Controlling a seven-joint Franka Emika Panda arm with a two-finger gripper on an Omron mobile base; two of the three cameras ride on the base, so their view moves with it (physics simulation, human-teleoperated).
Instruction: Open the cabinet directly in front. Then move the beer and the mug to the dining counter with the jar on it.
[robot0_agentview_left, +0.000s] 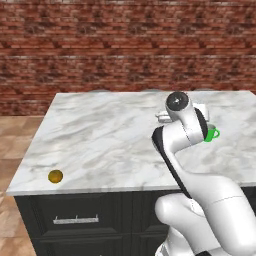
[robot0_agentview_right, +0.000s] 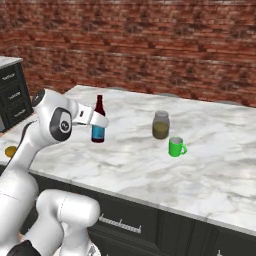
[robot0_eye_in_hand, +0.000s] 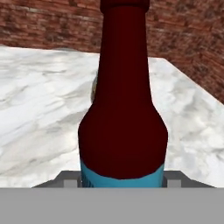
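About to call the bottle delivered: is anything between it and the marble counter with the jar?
Nothing visible. The bottle stands upright over the counter, the end effector around it; jar and mug stand apart.

Evenly and brightly lit throughout, with flat rendered light from no evident source. No visible shadows beneath the mug (robot0_agentview_right: 176, 147) and beer (robot0_agentview_right: 98, 121) on the marble dining counter (robot0_agentview_right: 210, 170). No glare, no edge distortion. Slight pixel softness across the brick wall (robot0_agentview_left: 125, 45); close-up bottle glass smooth and dull, without highlights.
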